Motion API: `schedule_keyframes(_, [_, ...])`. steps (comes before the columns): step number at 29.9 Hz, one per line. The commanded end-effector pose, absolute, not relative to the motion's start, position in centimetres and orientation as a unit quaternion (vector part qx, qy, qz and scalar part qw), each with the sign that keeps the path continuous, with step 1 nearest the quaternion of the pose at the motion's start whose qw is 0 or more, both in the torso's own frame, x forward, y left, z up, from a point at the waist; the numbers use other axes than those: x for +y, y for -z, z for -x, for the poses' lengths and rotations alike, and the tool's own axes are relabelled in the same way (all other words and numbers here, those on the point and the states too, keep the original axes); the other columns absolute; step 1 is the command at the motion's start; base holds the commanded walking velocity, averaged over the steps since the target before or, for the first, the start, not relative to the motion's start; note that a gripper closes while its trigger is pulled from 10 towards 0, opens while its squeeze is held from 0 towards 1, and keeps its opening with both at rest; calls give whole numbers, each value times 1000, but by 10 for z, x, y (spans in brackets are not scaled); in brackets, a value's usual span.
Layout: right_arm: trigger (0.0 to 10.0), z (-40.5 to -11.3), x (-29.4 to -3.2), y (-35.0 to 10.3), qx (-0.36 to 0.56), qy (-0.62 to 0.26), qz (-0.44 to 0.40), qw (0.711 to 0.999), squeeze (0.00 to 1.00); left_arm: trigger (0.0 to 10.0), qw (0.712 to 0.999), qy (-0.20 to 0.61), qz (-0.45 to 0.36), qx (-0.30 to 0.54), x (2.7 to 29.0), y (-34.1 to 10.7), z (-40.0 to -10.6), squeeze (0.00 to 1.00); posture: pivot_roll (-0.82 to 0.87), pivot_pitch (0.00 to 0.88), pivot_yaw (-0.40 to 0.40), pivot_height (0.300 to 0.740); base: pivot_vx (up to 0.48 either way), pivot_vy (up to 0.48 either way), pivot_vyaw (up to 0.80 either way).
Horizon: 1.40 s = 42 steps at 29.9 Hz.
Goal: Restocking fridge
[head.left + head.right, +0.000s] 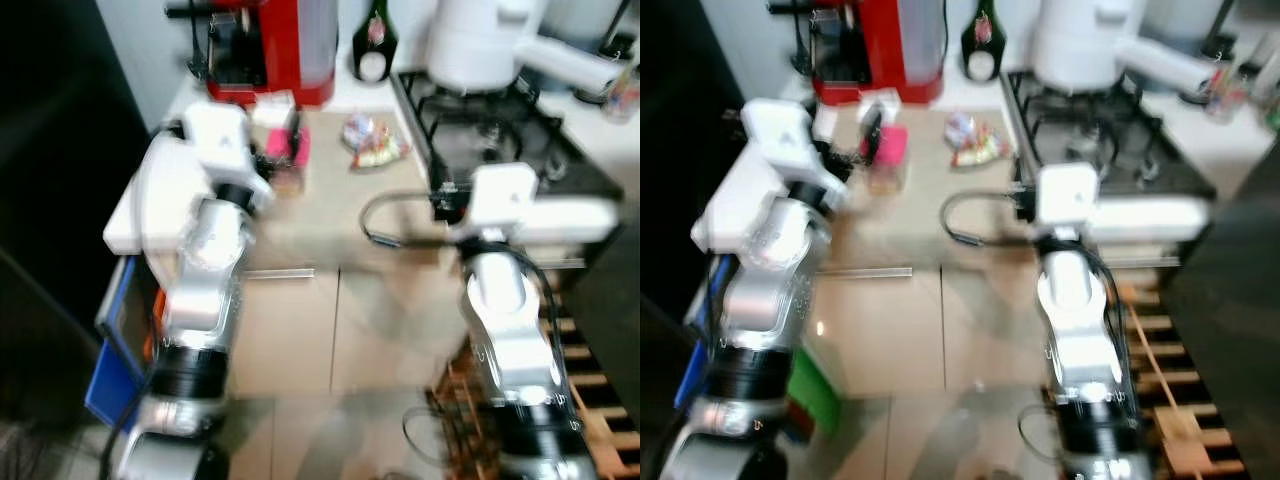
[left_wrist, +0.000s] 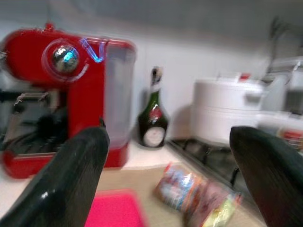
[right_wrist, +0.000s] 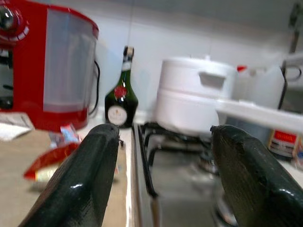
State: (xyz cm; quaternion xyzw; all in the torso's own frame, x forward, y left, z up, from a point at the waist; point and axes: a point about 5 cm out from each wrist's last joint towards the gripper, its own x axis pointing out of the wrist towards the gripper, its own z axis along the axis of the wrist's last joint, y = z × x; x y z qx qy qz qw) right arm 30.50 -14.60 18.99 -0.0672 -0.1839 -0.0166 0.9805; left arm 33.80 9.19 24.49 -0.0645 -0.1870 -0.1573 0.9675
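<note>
- Left wrist view: the left gripper is seen with its black fingers spread wide and nothing between them; it is held over the near part of the countertop.
- The right gripper is likewise released and empty, held by the countertop's right side, at the near-left corner of the gas hob.
- No fridge can be made out. The likeliest stock items are judged to be the snack packets lying mid-counter beside the hob's left edge, and the dark bottle standing at the back edge against the wall.
- A red coffee machine is noted at the back-left corner, with a pink item just in front of it; a white lidded pot stands on the hob.
- Risk, as a judgement: all views are blurred, so a reach made now may be misplaced. The bottle is tall and narrow and could be toppled by a finger; the pot's long handle could be caught by the right arm.
- Labels: a round pale label and a red seal are seen on the bottle; no writing can be read.
</note>
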Motion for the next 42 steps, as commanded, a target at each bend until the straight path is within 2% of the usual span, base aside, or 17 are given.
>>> schedule_keyframes(1, [10000, -301, -135, -191, -189, -1, 64, 980, 0, 10000, 971, 152, 77, -169, 99, -241, -341, 0, 0, 0, 22, 740, 0, 0, 0])
schedule_keyframes(8, [10000, -294, -133, -188, -184, 0, 63, 981, 0, 10000, 980, 143, 107, -89, 100, -223, -361, 0, -2, 0, 28, 740, 0, 0, 0])
schedule_keyframes(12, [10000, -289, -135, -184, -175, 5, 63, 983, 0, 10000, 981, 155, 114, -37, 92, -215, -385, 0, -27, 0, 40, 740, 0, 0, 0])
schedule_keyframes(28, [10000, -260, -138, -185, -172, 39, 69, 982, 0, 10000, 990, 94, 99, -41, 113, -233, -416, 0, -83, 60, 104, 740, 0, 0, 0])
schedule_keyframes(34, [10000, -254, -140, -183, -164, 48, 70, 983, 0, 10000, 986, 125, 83, -72, 97, -251, -416, 0, -86, 70, 110, 740, 0, 0, 0])
schedule_keyframes(36, [10000, -254, -140, -183, -164, 48, 70, 983, 0, 10000, 986, 125, 83, -72, 97, -251, -416, 0, -86, 70, 110, 740, 0, 0, 0])
schedule_keyframes(42, [10000, -253, -139, -184, -159, 51, 71, 983, 0, 10000, 982, 152, 78, -74, 74, -248, -412, 0, -89, 77, 114, 740, 0, 0, 0])
